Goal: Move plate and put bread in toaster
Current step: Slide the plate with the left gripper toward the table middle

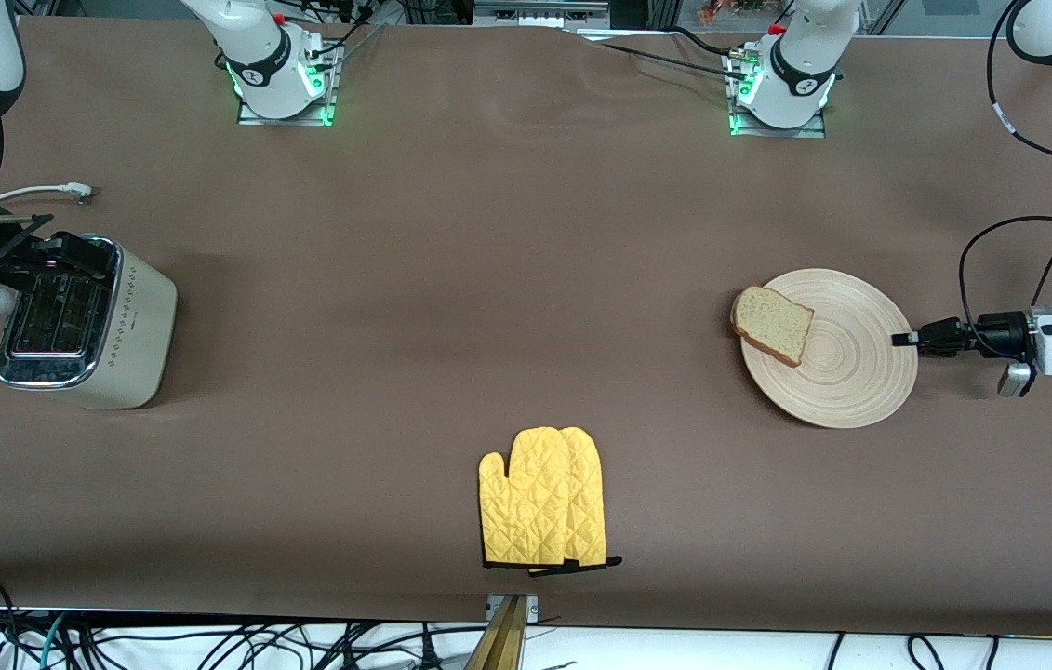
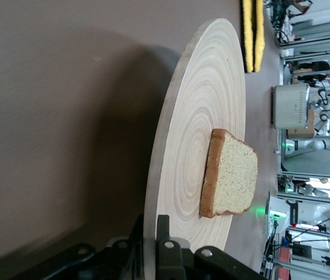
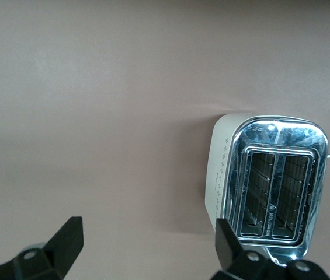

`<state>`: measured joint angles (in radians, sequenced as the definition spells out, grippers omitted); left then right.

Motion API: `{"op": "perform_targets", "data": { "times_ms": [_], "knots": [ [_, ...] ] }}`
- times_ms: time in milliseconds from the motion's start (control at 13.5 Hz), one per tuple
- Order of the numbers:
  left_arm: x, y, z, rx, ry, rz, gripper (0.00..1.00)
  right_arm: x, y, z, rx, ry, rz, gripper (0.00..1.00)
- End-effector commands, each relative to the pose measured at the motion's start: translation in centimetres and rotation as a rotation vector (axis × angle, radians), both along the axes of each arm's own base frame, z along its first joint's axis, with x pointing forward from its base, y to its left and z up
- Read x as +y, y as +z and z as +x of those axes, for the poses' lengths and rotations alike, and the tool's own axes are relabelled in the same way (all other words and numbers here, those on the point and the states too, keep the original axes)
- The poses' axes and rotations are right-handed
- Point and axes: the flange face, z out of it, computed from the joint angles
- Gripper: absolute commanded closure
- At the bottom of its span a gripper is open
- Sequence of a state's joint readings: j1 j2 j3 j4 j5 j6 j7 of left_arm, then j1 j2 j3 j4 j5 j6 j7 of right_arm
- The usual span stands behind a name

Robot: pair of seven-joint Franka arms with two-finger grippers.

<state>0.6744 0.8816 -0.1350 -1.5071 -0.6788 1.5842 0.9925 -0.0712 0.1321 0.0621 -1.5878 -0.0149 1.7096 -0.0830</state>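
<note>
Bread (image 1: 774, 325) is what you are after, but nearest your front camera you see the yellow oven mitt (image 1: 544, 497) lying flat on the brown tabletop (image 1: 451, 279). Farther from the camera, toward the left arm's end, you find the wooden plate (image 1: 846, 372) with the slice resting on it at the rim, overhanging slightly on the side toward the toaster. Your left end effector (image 1: 905, 339) is clenched on the plate's rim at the edge away from the bread. At the right arm's end stands the toaster (image 1: 84, 321), both slots empty. Your right end effector (image 3: 147, 245) hovers over it with fingers spread wide, grasping nothing.
</note>
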Motion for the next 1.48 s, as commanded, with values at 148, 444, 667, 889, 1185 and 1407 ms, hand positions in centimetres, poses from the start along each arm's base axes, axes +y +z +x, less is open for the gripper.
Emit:
{"op": "perform_targets", "data": {
  "times_ms": [148,444,667,889,1185,1407],
  "knots": [
    [-10.9,3.6,4.9,0.103,-0.110,-0.135,1.00,0.1,-0.2,0.4,0.008,0.002,0.004,0.00],
    [-25.2,2.4,7.1,0.155,-0.235,-0.219,1.00,1.8,-3.3,1.4,0.056,0.031,0.007,0.00],
    [-33.6,1.2,7.2,0.172,-0.296,-0.226,1.00,2.4,-3.6,1.4,0.063,0.044,0.007,0.00],
    [-39.3,-0.6,6.7,0.164,-0.264,-0.176,1.00,2.7,-4.3,1.6,0.076,0.043,0.011,0.00],
    [-45.3,-2.1,6.3,0.147,-0.165,-0.142,1.00,3.3,-4.7,1.6,0.083,0.052,0.010,0.00],
    [-49.5,-2.6,5.7,0.170,-0.045,-0.126,1.00,4.2,-6.1,1.9,0.111,0.035,0.089,0.00]
  ]
}}
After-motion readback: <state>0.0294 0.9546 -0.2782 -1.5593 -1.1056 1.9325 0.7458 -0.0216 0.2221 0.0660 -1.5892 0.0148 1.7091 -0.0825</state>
